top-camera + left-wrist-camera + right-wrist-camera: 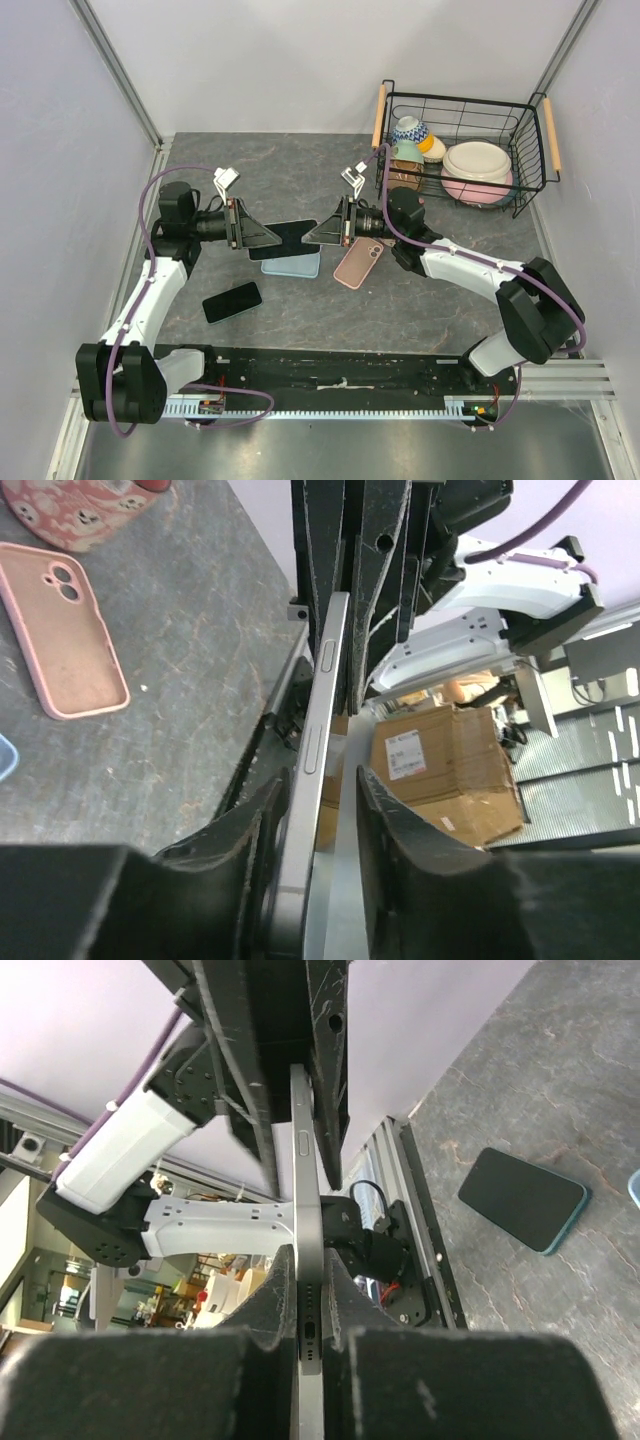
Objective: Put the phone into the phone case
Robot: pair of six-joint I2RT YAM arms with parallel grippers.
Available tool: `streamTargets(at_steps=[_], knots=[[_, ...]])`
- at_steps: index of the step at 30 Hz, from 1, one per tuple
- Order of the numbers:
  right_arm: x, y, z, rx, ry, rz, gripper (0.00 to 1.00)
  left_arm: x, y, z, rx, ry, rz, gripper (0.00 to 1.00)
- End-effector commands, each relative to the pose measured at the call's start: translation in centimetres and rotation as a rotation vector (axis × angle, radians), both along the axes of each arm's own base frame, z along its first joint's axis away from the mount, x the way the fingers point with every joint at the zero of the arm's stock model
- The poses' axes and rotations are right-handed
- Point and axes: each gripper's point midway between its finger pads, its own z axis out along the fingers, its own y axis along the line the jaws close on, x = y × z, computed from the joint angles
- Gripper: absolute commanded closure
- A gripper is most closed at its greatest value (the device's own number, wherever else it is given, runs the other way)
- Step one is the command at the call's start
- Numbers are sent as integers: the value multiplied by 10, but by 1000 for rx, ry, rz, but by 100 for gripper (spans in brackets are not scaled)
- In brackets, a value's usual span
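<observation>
**A:** Where is the phone (290, 238)?

**B:** Off the bench (300, 175), stretched between the two arms with one end inside each end effector. From above it sits over the far edge of the light blue phone case (293, 266). I cannot tell whether the two touch.

**A:** And the right end effector (310, 1257)?

**B:** Clenched on the phone. Its own camera sees the phone edge-on, port end nearest the lens, with both fingers pressed flat against its faces.

**A:** The left end effector (320, 778)?

**B:** Released. The phone leans against one finger, and a narrow gap shows between it and the other finger — no grasp there.

**A:** What else is on the bench?

**B:** A pink case (358, 262) lies just to the right of the blue one, near the right arm, with its camera corner showing. A second dark phone (232, 301) lies flat nearer the left arm's base, well apart from both cases. At the far right corner stands a wire basket (460, 99) with wooden handles — bowls (477, 170) sit inside it.
</observation>
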Motion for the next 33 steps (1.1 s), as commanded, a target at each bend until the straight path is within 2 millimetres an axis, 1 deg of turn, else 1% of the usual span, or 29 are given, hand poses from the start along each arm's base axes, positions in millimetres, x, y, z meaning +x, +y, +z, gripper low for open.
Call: streamTargets(at_steps=[1,2,3,5,6,7,8,10,11,12,13,14,15,16,17,18,19,20,21,22,23,24,25,26,27,28,29,30,33], knots=[[1,0,10,-31,-31,-27,100,8,1,12,22,-124,38,53],[2,0,6,-49,-23,-33,100,9,1,13,24,-130,44,48],[3,-1,5,-59,-41,-38,100,11,1,10,32,-112,60,40],[2,-3,1,-87,-35,-43,100,14,2,8,44,-113,79,35],[4,-4,-2,-101,-50,-52,100,20,3,6,59,-108,106,31],[3,-5,-1,-109,-55,-58,100,22,3,5,68,-116,118,30],[3,-8,-6,-136,-38,-66,100,22,4,1,80,-99,129,29],[6,-12,-8,-162,-63,-104,100,33,8,-3,126,-114,187,27],[6,-14,-14,-193,-47,-113,100,34,10,-11,156,-74,206,27],[8,-16,-18,-217,-46,-135,100,44,16,-14,200,-78,269,26],[9,-18,-19,-233,-66,-142,100,49,20,-22,247,-79,299,26],[8,-21,-26,-260,-51,-148,100,54,25,-27,284,-68,334,25],[9,-23,-29,-275,-50,-156,100,62,36,-39,360,-24,413,25],[12,-25,-31,-292,-52,-178,100,66,42,-47,405,-14,444,25],[11,-28,-37,-323,-42,-184,100,70,47,-54,439,1,473,25],[11,-30,-41,-341,-38,-192,100,74,60,-66,513,42,539,25],[14,-34,-44,-362,-38,-223,100,76,66,-72,550,60,569,25],[13,-38,-50,-390,-25,-230,100,78,72,-81,588,92,588,25],[14,-40,-53,-403,-20,-245,100,82,82,-89,643,109,635,25],[14,-43,-53,-409,-21,-260,100,79,88,-98,683,146,648,25],[14,-49,-64,-449,3,-283,100,80,93,-109,719,180,659,25],[14,-52,-67,-461,6,-294,100,81,100,-115,759,195,681,25],[13,-54,-67,-464,10,-305,100,79,102,-121,784,207,671,26],[14,-60,-74,-493,26,-327,100,78,104,-126,804,217,674,26],[15,-63,-76,-505,31,-342,100,78,110,-132,839,223,692,26],[15,-67,-76,-511,35,-361,100,76,114,-134,860,220,692,27],[14,-72,-81,-527,53,-370,100,75,116,-136,880,217,694,27],[16,-76,-79,-526,55,-386,100,76,122,-138,910,209,714,27],[16,-86,-82,-533,70,-403,100,74,127,-140,960,185,710,27]])
